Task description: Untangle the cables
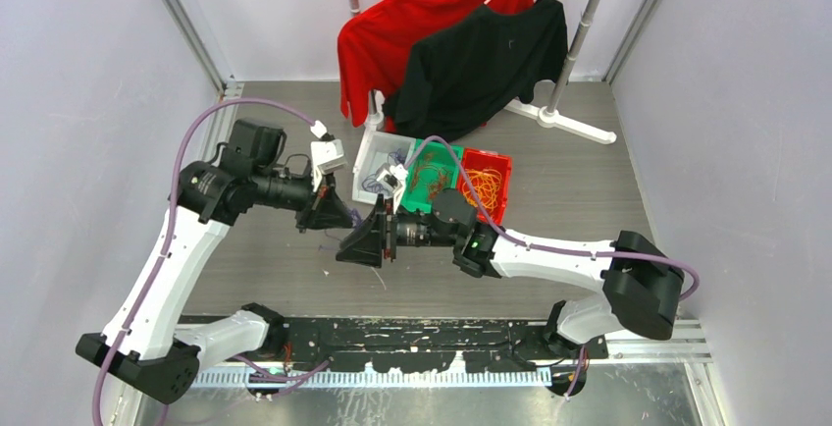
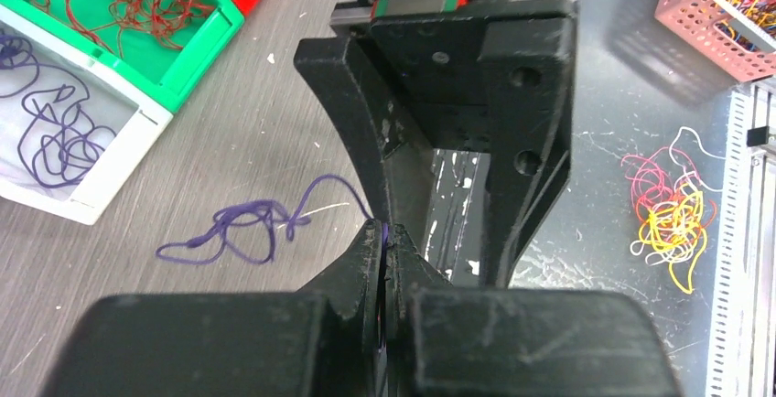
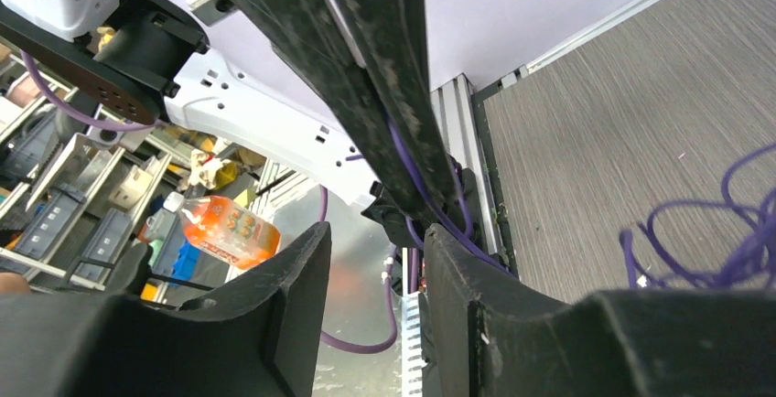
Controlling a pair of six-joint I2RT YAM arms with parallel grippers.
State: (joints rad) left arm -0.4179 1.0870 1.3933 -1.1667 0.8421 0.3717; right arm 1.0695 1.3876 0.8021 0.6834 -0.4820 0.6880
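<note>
Two sets of jaws meet over one purple cable (image 2: pixel 247 230).
We see the left jaws clenched on one end of that cable. Its looped tangle hangs above the desk (image 2: pixel 238 113), near the white bin (image 2: pixel 114 168). The right jaws stand released, fingers apart with nothing between them, close in front of the left jaws. More purple strands (image 2: pixel 55 132) lie in the white bin, and dark red cables (image 2: pixel 151 4) lie in the green bin (image 2: pixel 201 59) touching it. A yellow and pink bunch (image 2: pixel 673 219) rests on the desk, well apart from the purple cable.
</note>
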